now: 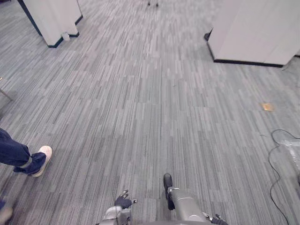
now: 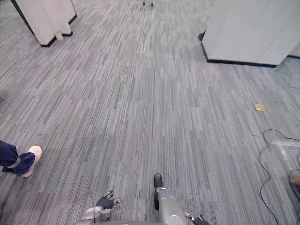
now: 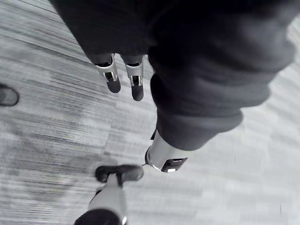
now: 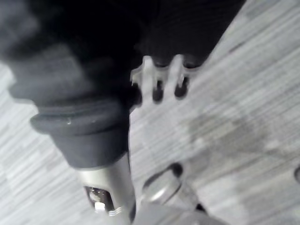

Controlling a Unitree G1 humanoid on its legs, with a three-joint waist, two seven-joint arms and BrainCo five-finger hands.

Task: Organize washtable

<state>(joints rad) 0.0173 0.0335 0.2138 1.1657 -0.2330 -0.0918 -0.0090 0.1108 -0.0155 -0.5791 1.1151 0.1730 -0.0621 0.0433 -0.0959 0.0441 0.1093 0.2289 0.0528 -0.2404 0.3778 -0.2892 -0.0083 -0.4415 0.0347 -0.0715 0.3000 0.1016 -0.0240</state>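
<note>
From the left eye: an open stretch of grey striped carpet (image 1: 154, 108), with a white partition (image 1: 51, 21) far left and a white cabinet (image 1: 255, 30) far right, well apart, leaving a wide lane between. At the left edge, a person's white shoe (image 1: 41, 160) planted on the carpet, clear of that lane. Brass floor plate (image 1: 267, 107) off to the right. Low at the bottom edge, the left robot hand (image 1: 123, 202), hanging down.

From the right eye: same scene.

From the left wrist: fingers (image 3: 136, 86) straight and slack above the carpet, gripping nothing.

From the right wrist: right robot hand (image 4: 158, 89) likewise loose and empty, turned floorward.

Probably carried slack and empty for want of anything in reach. Whereabouts of the washtable counter: cannot tell; likely a walk to come before any tidying.
</note>
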